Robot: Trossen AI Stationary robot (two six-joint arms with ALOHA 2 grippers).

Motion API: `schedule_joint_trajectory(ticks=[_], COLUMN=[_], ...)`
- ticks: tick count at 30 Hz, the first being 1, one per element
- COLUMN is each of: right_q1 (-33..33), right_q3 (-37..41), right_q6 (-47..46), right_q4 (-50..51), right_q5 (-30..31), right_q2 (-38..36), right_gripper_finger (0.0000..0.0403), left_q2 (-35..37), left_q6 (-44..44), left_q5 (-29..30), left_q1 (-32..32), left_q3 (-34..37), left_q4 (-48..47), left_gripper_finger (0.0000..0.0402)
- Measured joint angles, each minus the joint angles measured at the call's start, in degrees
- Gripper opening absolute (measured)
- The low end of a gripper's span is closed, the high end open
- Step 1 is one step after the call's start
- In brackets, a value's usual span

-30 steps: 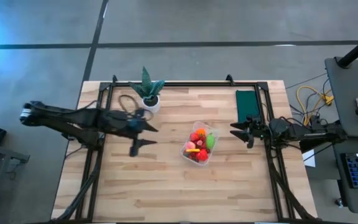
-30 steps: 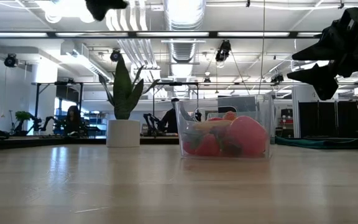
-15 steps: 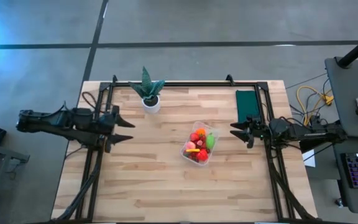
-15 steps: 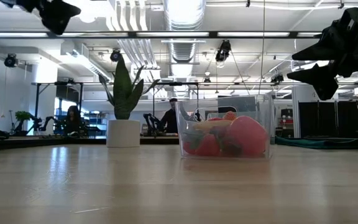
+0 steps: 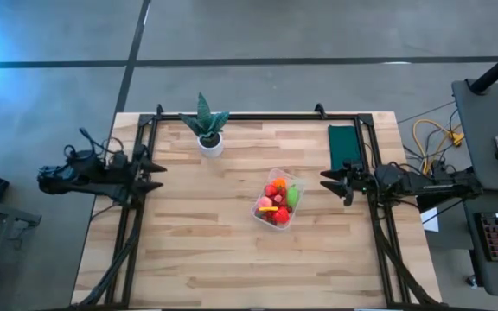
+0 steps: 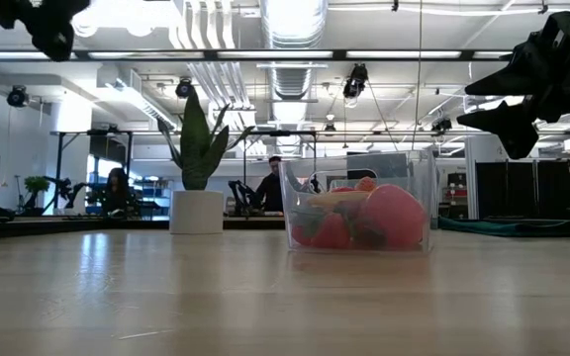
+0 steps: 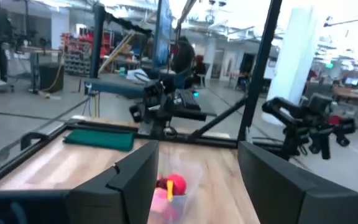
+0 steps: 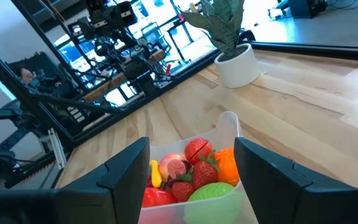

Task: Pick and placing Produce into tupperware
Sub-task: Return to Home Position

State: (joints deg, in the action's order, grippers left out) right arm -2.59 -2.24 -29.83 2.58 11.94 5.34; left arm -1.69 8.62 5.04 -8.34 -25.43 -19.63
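The clear tupperware (image 5: 277, 200) stands on the wooden table right of its middle, with the produce (image 8: 188, 168) inside it: red, orange, pink and green pieces. My left gripper (image 5: 157, 174) is open and empty at the table's left edge, pointing level toward the tub (image 7: 169, 193). My right gripper (image 5: 323, 180) is open and empty just right of the tub, pointing at it. In the right wrist view its two fingers stand apart in front of the tub, touching nothing. In the low view the tub (image 6: 359, 213) rests flat on its base.
A spiky green plant in a white pot (image 5: 207, 130) stands at the far edge, left of centre. A dark green cloth (image 5: 342, 142) lies at the far right. A black frame (image 5: 137, 216) runs along the table's sides. People sit in the room behind (image 6: 117, 188).
My left gripper has drawn back from beside the plant pot toward the table's left edge, tipping up to level; its fingers stay open and empty. The tub and my right gripper have kept still.
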Motion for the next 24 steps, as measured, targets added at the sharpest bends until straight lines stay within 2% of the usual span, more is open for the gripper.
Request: schedule_joint_trajectory(ticks=[5, 6, 9, 21, 24], right_q1=[0.0, 0.0, 0.0, 0.0, 0.0], right_q3=[0.0, 0.0, 0.0, 0.0, 0.0], right_q6=[0.0, 0.0, 0.0, 0.0, 0.0], right_q4=[0.0, 0.0, 0.0, 0.1, 0.0], right_q5=[0.0, 0.0, -0.1, 0.0, 0.0], right_q2=[0.0, 0.0, 0.0, 0.0, 0.1], right_gripper_finger=[0.0226, 0.0226, 0.0226, 0.0226, 0.0226], left_q2=[-3.7, -3.9, -5.4, -10.1, -12.7], left_q6=[0.1, 0.1, 0.1, 0.1, -0.2], left_q5=[1.2, 1.4, 1.8, 2.4, 2.4], left_q1=[0.0, 0.0, 0.0, 0.0, 0.0], left_q3=[0.3, 1.2, 3.9, 20.1, 19.9], left_q4=[2.9, 0.9, 4.3, 5.6, 6.7], left_gripper_finger=[0.0206, 0.0206, 0.0206, 0.0206, 0.0206])
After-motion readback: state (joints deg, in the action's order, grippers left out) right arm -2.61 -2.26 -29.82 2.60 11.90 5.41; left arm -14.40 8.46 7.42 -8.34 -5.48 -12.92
